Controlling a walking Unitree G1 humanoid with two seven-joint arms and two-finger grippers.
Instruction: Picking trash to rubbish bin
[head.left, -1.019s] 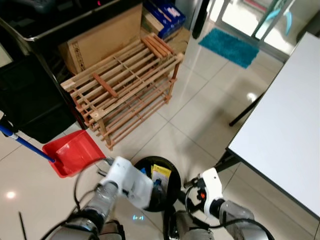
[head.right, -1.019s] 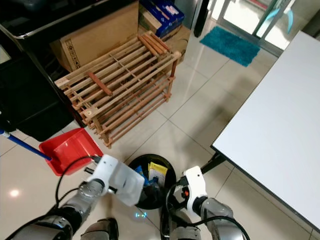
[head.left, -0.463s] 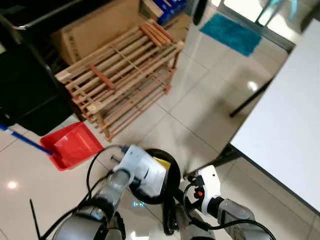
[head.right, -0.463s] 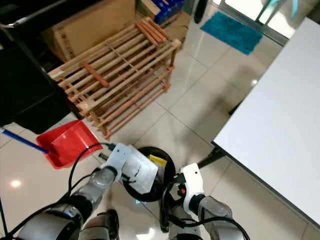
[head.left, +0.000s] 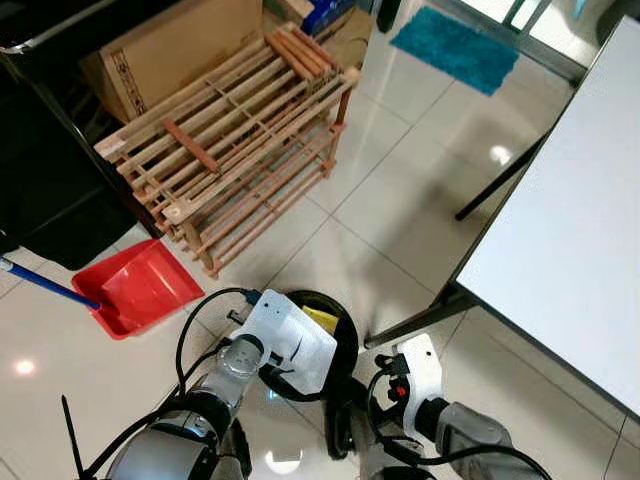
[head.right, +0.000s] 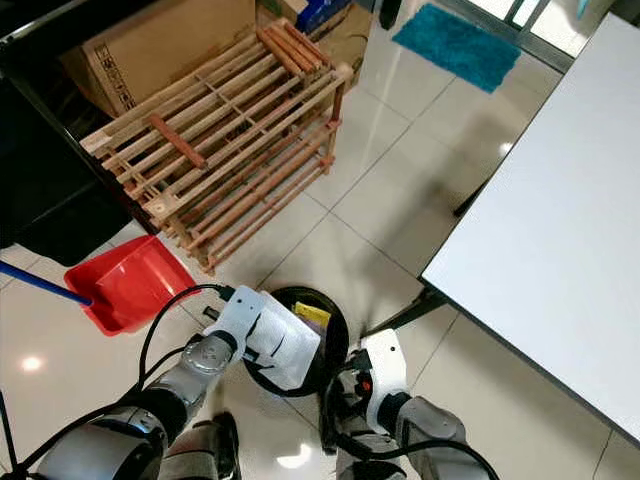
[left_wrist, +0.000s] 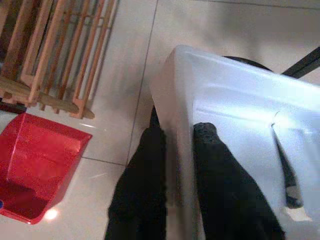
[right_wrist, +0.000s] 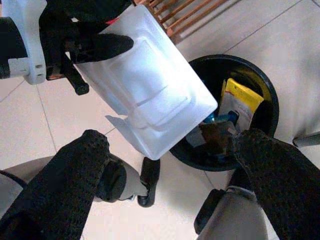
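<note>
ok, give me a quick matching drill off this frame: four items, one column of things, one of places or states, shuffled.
Things:
1. white plastic container
2. yellow packet
3. red dustpan
4. right gripper

Places or states:
A. on the floor beside the wooden rack
B. open, holding nothing
C. inside the black bin
D. clamped in the left gripper, over the bin's edge

Pairs: 1-D, 2-C, 3-A, 4-B
</note>
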